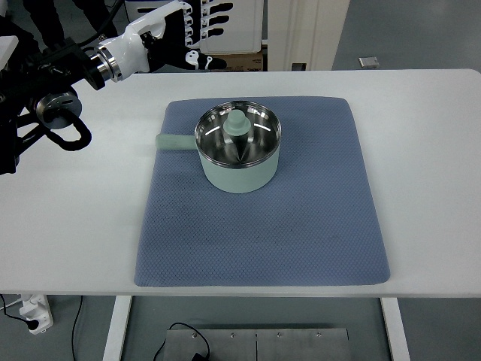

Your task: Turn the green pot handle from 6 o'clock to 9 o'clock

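A pale green pot (pixel 239 171) with a shiny steel inside stands on the upper middle of a blue mat (pixel 263 226). Its green handle (pixel 176 141) points to the left, toward 9 o'clock. A green knob (pixel 238 123) stands on top of the pot's glass lid. My left hand (pixel 183 34) is raised at the top left, beyond the table's far edge, well away from the pot. Its white and black fingers are spread and hold nothing. The right arm is out of the picture.
The mat lies on a white table (pixel 68 226). The left arm's black joints and cable (pixel 56 113) hang over the table's far left. A white cabinet (pixel 301 34) stands behind the table. A power strip (pixel 34 312) lies on the floor.
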`<state>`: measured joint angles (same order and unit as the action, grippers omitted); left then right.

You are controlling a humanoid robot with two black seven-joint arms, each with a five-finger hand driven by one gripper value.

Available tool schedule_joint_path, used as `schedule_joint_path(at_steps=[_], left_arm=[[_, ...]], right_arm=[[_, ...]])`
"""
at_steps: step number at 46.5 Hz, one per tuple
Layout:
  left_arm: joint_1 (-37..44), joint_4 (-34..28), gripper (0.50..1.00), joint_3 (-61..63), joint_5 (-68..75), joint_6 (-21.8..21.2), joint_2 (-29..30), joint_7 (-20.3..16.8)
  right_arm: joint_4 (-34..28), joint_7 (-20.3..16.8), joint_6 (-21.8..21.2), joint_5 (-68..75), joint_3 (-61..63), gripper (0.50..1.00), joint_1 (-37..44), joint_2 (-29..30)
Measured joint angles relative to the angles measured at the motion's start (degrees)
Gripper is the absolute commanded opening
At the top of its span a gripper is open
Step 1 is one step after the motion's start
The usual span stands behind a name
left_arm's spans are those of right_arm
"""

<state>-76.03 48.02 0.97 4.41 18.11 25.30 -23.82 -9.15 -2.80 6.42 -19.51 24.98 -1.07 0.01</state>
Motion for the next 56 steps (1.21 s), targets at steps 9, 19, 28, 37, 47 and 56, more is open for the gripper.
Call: schedule_joint_path(at_steps=[9, 19, 28, 37, 47, 56], left_arm=[[3.36, -3.91, 1.000, -0.09, -10.22, -2.87, -0.13, 0.63], [7.54, -5.23, 1.000, -1.52, -19.05, -6.02, -1.57, 0.73], [11.52, -5.28, 1.000, -7.06, -22.08, -8.74, -2.54, 0.79], [15.87, -5.27, 1.000, -12.24, -23.21, -9.46, -2.54, 1.50], [19.14, -5.29, 1.000, -15.12, -25.72, -9.68, -2.51, 2.10], [21.81, -5.60, 1.000, -17.33, -28.55, -9.62, -2.48, 3.63]], right_arm=[[0.00, 0.00, 0.00, 0.00, -0.01, 1.000, 0.02, -0.01], [0.02, 0.00, 0.00, 0.00, 0.00, 1.000, 0.01, -0.01], [0.02, 0.00, 0.00, 0.00, -0.01, 1.000, 0.02, -0.01], [0.01, 0.00, 0.00, 0.00, 0.00, 1.000, 0.01, -0.01], [0.00, 0.00, 0.00, 0.00, 0.01, 1.000, 0.02, -0.01], [0.00, -0.01, 0.00, 0.00, 0.01, 1.000, 0.01, -0.01]])
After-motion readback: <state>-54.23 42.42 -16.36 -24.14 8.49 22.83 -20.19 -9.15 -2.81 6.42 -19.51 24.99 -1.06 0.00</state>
